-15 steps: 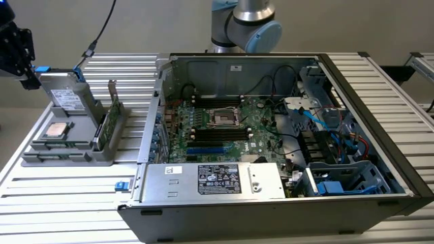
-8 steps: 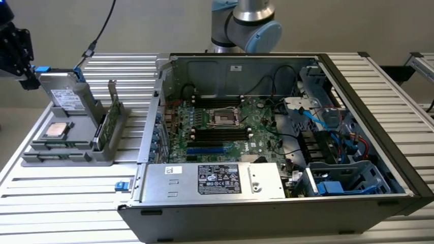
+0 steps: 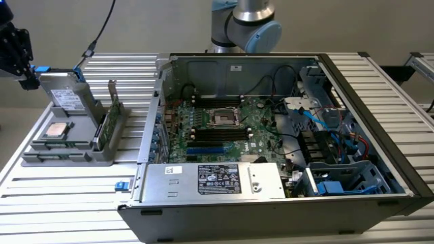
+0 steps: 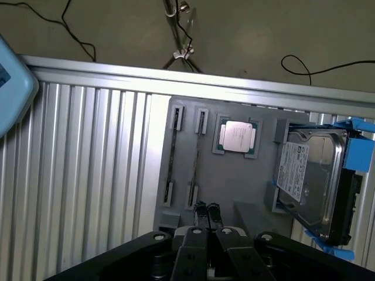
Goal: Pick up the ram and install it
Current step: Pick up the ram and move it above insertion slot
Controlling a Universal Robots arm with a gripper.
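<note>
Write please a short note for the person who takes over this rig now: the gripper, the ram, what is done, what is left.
Gripper: shut, holding nothing, above the grey tray, close to its narrow slots.
Ram: standing on edge in that tray, outside the computer case, on the exterior view's left.
Done: nothing that shows; the ram is not lifted.
Left: the pick-up and the install. The motherboard memory slots look empty.
</note>
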